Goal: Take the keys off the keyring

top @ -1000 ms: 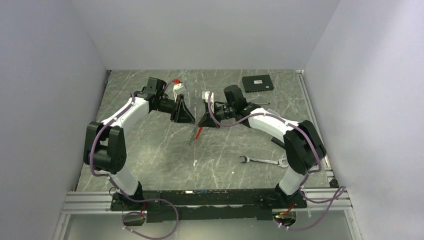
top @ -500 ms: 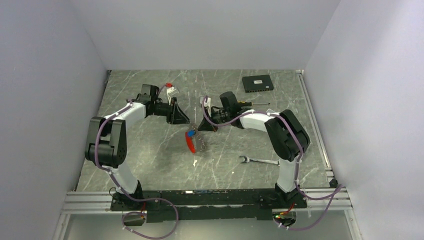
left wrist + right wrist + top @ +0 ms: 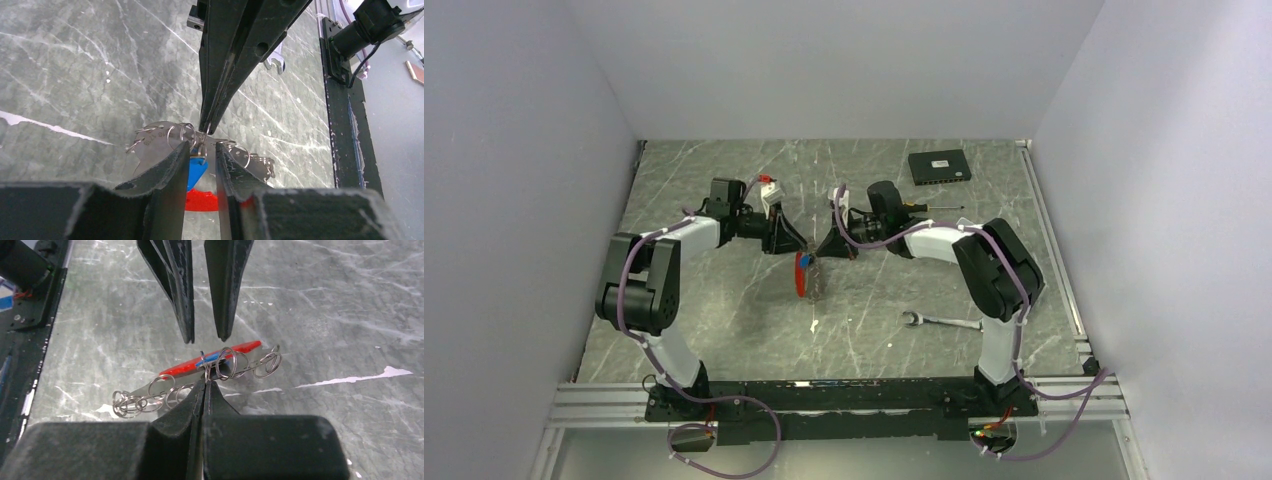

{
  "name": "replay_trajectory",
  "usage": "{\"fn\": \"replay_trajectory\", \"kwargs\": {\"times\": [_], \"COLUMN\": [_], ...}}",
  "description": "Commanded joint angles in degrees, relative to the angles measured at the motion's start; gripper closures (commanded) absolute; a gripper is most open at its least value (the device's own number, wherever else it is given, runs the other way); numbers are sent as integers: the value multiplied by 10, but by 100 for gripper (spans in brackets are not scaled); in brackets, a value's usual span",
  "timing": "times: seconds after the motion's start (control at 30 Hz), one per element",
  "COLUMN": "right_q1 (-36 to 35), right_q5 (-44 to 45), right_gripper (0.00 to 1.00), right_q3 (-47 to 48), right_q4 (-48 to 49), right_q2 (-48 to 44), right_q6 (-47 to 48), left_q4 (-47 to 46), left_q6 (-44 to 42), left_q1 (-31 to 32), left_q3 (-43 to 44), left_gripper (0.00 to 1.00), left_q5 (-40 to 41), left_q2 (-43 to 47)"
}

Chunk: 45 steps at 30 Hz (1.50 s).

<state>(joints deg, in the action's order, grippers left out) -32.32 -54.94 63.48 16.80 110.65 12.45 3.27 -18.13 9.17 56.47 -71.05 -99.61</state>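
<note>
Since the earlier frames the left gripper [image 3: 798, 246] had dropped and closed in on the right gripper [image 3: 822, 250]. The two stood almost tip to tip over the middle of the table [image 3: 724, 300], and the keyring [image 3: 803, 272] had swung in to hang just near of the gap between them. The right gripper's jaws were pressed flat together, and their tip pinched one thin wire loop of the keyring. In the right wrist view that loop sat right at the tip, with more loops trailing off to either side and the red tag [image 3: 240, 348] lying behind them. The left gripper's jaws stood partly apart with nothing clamped between them. From its own wrist camera the blue-headed key [image 3: 196, 169] and the red tag showed through the gap, beyond the fingertips [image 3: 175, 160]. Whether either fingertip brushed a loop could not be told. The keys [image 3: 150, 141] were on the loops, flat silvery blades half hidden behind the left fingers and hard to separate from the rings. From above the bunch was only a red and blue streak, and it was unclear whether its lower end rested on the table. A silver wrench [image 3: 944, 322] lay well apart to the near right, and a black box [image 3: 939, 165] sat far right.
</note>
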Motion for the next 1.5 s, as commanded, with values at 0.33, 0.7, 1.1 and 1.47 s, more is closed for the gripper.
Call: {"fn": "replay_trajectory", "kwargs": {"times": [0.33, 0.7, 1.1, 1.47], "right_q1": [3, 15, 15, 15], "right_q5": [-46, -51, -59, -56], "right_gripper": [100, 100, 100, 100], "right_q3": [-26, -47, -49, -49], "right_q4": [107, 171, 178, 176], "right_q2": [-55, -56, -47, -45], "right_q6": [-72, -123, -133, -132], "left_q4": [-13, -5, -10, 14], "left_q6": [-25, -22, -9, -30], "left_q1": [33, 33, 38, 59], "left_q3": [-7, -6, -2, 6], "left_gripper": [72, 78, 99, 77], "left_q5": [-7, -32, -40, -35], "left_q2": [1, -19, -12, -9]}}
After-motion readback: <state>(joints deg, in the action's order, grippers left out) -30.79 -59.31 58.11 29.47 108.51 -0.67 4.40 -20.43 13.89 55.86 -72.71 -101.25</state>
